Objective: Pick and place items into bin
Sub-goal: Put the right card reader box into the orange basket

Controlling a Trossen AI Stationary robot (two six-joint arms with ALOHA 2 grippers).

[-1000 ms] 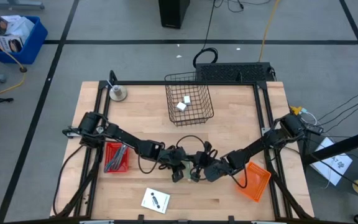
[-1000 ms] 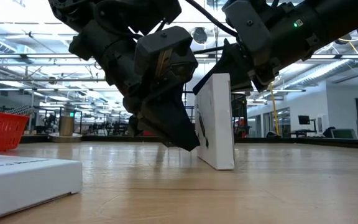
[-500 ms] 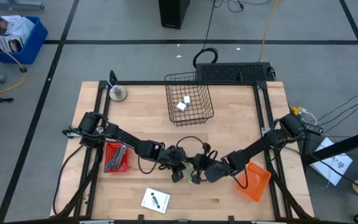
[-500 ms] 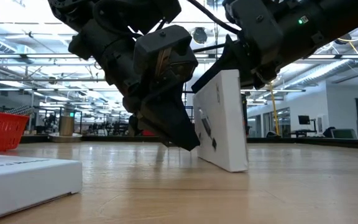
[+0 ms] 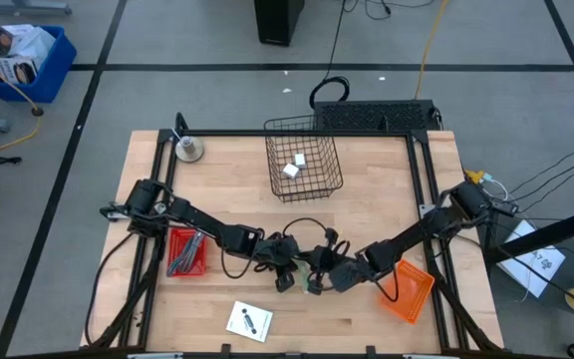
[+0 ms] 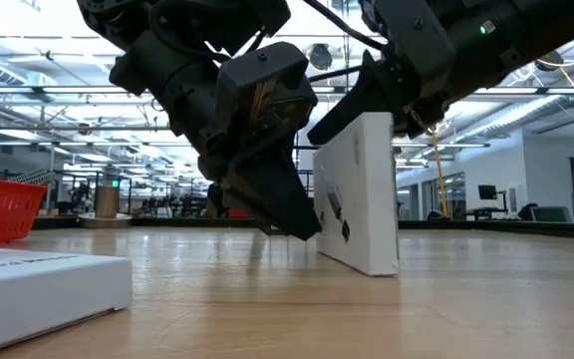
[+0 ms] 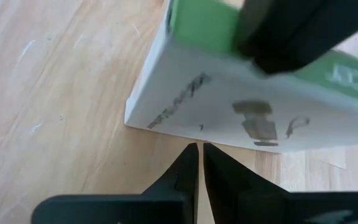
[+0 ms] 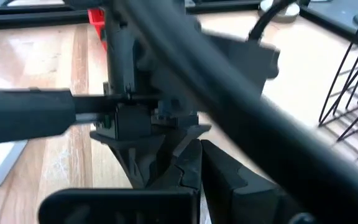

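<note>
The box stands tilted on edge at the surface's six o'clock (front centre), touched at its top by our right tool. Left tool, nearly shut and empty, touches its side. Next we lift toward the basket at twelve.

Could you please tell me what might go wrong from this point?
The white box stands tilted on its lower edge, steadied only at the top by the right tool; it could slip and fall flat. The shut left tool sits close beside it, so the tools might collide.
</note>
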